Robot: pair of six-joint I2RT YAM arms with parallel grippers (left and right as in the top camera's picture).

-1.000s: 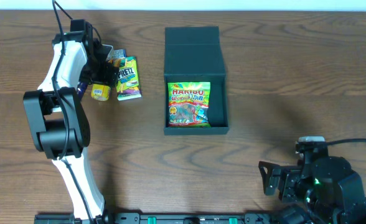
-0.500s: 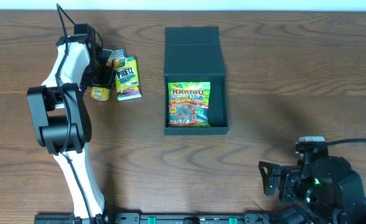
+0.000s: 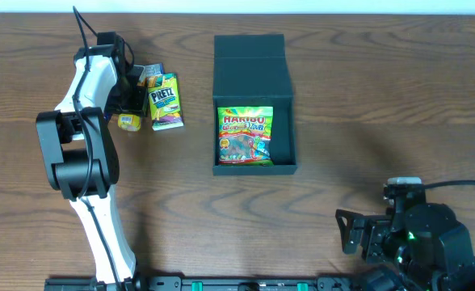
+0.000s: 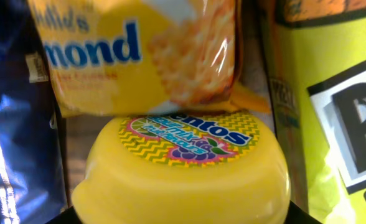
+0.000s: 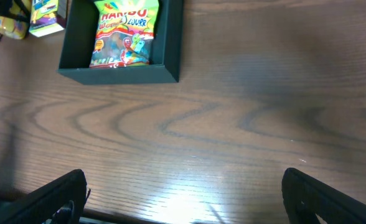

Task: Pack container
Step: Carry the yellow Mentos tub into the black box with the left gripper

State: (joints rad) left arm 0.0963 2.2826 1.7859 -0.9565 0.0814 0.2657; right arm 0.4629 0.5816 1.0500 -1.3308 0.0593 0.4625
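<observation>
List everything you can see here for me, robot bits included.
container: one, dark teal-black, mid-table, lid open
Haribo packet: one, multicoloured, inside the container
yellow-green packet: one, left of the container
Mentos tub: one, yellow, beside that packet
almond packet: one, yellow, behind the tub
blue packet: one, dark, beside the tub
table: one, brown wood
left arm: one, white and black, over the snacks
right gripper: one, black, open, over bare table

Overhead: straight down on the whole counter [image 3: 367,97]. Left wrist: pressed close against a yellow Mentos tub [image 4: 189,168], also seen small from above. Right wrist: low, tilted forward across bare wood toward the container [image 5: 117,73], shared with overhead
</observation>
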